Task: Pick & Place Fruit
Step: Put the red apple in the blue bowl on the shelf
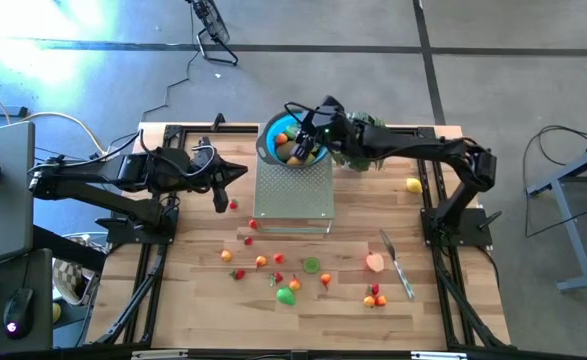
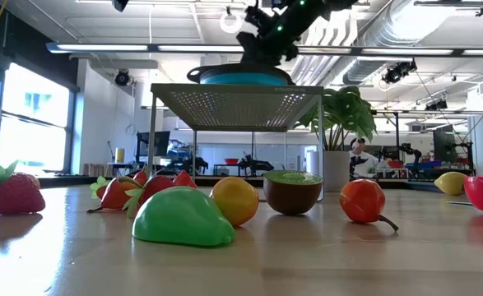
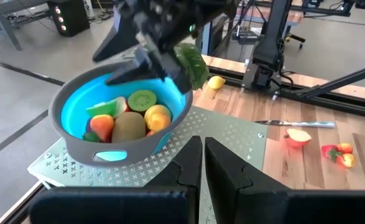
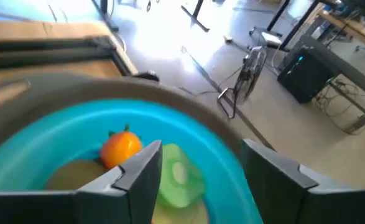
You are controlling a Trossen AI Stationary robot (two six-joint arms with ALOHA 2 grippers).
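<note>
So far several fruits sit in the blue bowl [image 1: 291, 141], under the right gripper [image 1: 307, 128] with its fingers apart and empty, while about a dozen fruits [image 1: 286, 294] wait on the table [image 1: 193, 300] nearer than the bowl.

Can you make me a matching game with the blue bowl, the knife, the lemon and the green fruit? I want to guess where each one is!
Things:
1. blue bowl
2. knife
3. lemon
4. green fruit

Places:
A. alone on the wood near the right arm's base
B. up on the metal stand, under the right gripper
C. in the front group of little fruits
D. lying beside the pink cut fruit

Pairs: 1-B, 2-D, 3-A, 4-C
</note>
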